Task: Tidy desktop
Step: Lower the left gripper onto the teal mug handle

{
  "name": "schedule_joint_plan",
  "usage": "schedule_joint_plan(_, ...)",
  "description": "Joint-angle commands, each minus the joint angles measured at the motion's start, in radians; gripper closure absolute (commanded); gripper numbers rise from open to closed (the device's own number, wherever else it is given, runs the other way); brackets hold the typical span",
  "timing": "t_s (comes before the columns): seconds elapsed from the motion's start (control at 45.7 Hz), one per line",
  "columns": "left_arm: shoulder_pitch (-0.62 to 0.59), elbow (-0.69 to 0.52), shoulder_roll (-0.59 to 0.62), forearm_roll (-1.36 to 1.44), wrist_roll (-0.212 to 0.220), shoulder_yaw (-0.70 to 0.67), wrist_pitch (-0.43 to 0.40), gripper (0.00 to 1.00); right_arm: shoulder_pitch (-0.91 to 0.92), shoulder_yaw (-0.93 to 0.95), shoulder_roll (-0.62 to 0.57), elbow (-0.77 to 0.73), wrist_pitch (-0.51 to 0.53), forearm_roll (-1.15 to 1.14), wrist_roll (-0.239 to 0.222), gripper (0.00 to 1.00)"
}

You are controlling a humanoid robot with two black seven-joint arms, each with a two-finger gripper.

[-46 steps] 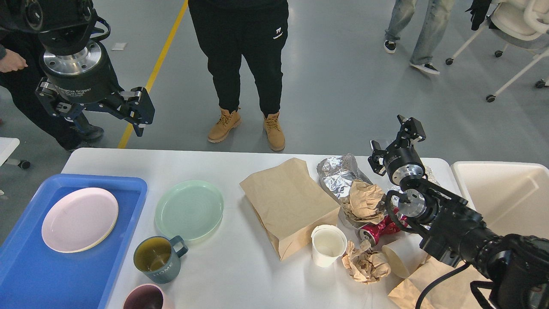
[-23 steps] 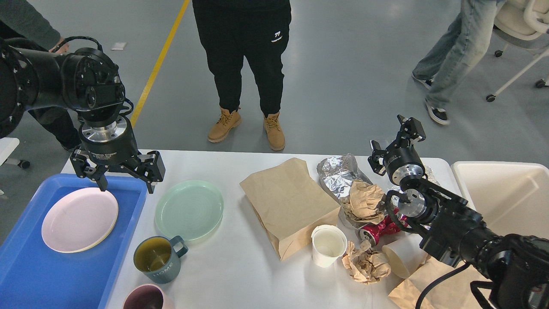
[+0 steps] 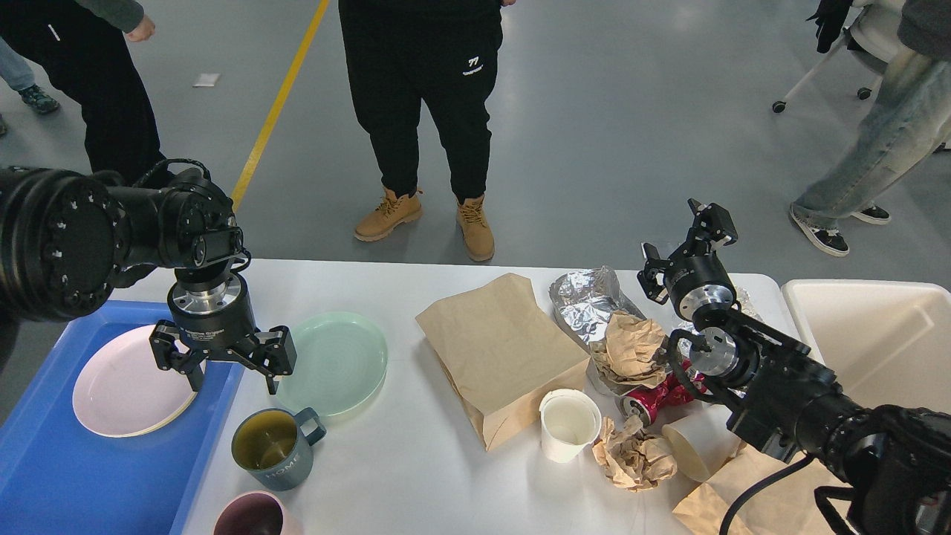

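My left gripper [image 3: 232, 377] hangs w/ jaws spread wide, empty, pointing down over the right edge of the blue tray [image 3: 44, 475], between the pink plate [image 3: 111, 394] in the tray and the green plate [image 3: 334, 362] just right of it. Judged step: pick up a dish for the tray, prob. the green plate or the teal mug [image 3: 271, 440], which sits just below the gripper in view. To do it well: approach the plate at its near-left rim, one finger under/outside and one inside, jaws kept wide until the rim sits between them; keep clear of the tray wall and the mug handle, since both are near. Lift level, then set it into the tray beside or onto the pink plate. Right gripper [image 3: 687, 245] is held up over the far right of the desktop [image 3: 416, 483], behind the foil; fingers apart, nothing in them. The desktop is the white table spanning the view, tray at its left end, cream bin [image 3: 877, 349] off its right end. Count, going right from the tray: plates 2 (pink, green); mugs 2 (teal, plus a maroon mug [image 3: 252, 516] cut off by the bottom edge); brown paper bag [image 3: 498, 357] 1, poss. a 2nd at bottom right, partly hidden; paper cups 2 (upright white cup [image 3: 568, 425], tipped cup [image 3: 695, 446]); crumpled paper wads 2; foil [image 3: 587, 301] 1; crushed red can [image 3: 654, 397] 1.
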Motion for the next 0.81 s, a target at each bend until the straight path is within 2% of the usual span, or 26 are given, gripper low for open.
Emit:
schedule_joint_plan(0.0,0.034,0.030,-0.006,0.000,0.000,-0.001,0.000,0.04,0.000,0.000,0.000,0.000,0.000,0.000,-0.001,0.00)
schedule_joint_plan(0.547,0.134,0.037,-0.032,0.017,0.000,0.011,0.000,0.04,0.000,0.000,0.000,0.000,0.000,0.000,-0.001,0.00)
schedule_joint_plan(0.787,0.189,0.106,-0.057,0.017,0.000,0.011,0.000,0.10,0.000,0.000,0.000,0.000,0.000,0.000,0.000,0.00)
